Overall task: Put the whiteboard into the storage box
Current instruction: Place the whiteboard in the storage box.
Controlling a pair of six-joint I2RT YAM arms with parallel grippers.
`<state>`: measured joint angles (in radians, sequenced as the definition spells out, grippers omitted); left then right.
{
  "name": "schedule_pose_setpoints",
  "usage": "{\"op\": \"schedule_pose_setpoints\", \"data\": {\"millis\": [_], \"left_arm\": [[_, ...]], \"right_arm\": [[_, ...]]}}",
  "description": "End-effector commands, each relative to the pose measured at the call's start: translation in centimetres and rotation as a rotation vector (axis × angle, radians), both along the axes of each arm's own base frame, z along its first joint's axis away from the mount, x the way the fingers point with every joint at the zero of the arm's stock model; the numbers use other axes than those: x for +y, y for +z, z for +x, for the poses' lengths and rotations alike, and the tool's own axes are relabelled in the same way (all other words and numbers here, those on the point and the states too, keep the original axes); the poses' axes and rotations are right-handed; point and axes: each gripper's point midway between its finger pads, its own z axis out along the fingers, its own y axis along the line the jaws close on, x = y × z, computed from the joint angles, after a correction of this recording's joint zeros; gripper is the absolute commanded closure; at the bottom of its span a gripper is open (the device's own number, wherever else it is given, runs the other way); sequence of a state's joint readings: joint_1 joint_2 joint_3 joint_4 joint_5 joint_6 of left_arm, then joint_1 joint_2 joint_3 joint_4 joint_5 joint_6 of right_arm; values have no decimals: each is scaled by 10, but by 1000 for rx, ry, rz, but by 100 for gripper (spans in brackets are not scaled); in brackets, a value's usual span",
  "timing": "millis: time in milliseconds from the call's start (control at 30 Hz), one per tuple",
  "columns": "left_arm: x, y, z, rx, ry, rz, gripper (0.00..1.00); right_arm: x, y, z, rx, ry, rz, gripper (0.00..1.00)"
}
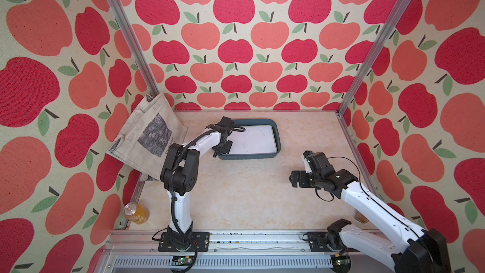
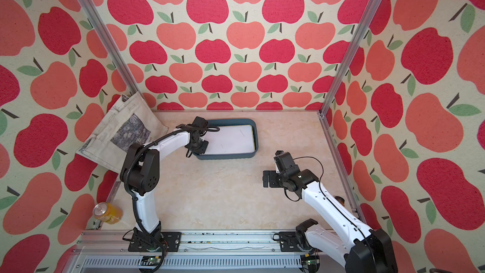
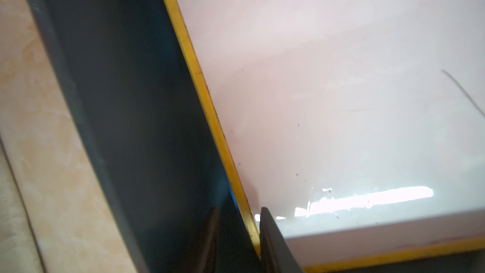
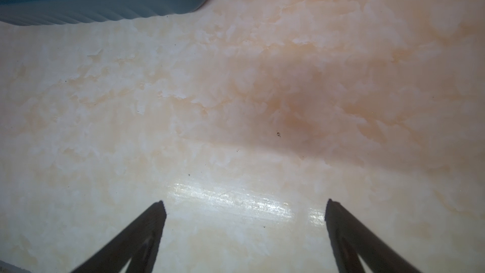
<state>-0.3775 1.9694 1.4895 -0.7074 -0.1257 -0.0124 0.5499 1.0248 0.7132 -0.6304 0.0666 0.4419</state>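
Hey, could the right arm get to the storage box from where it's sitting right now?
Probably yes. Only bare table lies between the open right gripper and the near wall of the storage box. The left gripper sits at the box's other end, on the edge of the whiteboard.

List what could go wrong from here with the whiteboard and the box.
1. The left gripper is part open around the whiteboard at its yellow-edged corner, right beside the storage box wall; a snag while rising could lift the board out or drag the box.
2. One finger sits between board and wall, so opening may shove the box.
3. The cloth bag leans close by the left arm; retreating might brush it.
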Motion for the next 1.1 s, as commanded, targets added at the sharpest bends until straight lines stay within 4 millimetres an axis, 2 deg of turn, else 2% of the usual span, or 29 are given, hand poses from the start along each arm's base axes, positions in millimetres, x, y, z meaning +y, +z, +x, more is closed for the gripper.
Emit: {"op": "schedule_pose_setpoints", "data": {"millis": [0, 267, 433, 467, 500, 533, 600, 767, 933, 1067], "left_arm": [[9, 14, -14, 32, 28, -22, 70], [10, 32, -15, 14, 67, -132, 69], [21, 47, -13, -18, 124, -170, 67], [24, 49, -12, -28, 134, -168, 65], [28, 52, -11, -41, 143, -167, 54], [31, 55, -10, -54, 150, -164, 49], [44, 62, -6, -109, 188, -120, 47], [71, 78, -1, -233, 264, -64, 43], [92, 89, -2, -279, 330, -98, 42], [104, 93, -6, -333, 348, -168, 34]], "right_arm": [[-1, 14, 11, -50, 26, -50, 1], [6, 29, 44, -147, 76, -98, 1], [11, 40, 69, -228, 108, -122, 1], [12, 42, 74, -248, 119, -129, 1], [12, 46, 79, -274, 128, -138, 1], [12, 49, 84, -299, 130, -145, 1], [11, 54, 93, -362, 139, -163, 1], [0, 65, 110, -470, 119, -185, 1], [-20, 65, 119, -544, 38, -165, 1], [-36, 60, 126, -615, -16, -208, 1]]}}
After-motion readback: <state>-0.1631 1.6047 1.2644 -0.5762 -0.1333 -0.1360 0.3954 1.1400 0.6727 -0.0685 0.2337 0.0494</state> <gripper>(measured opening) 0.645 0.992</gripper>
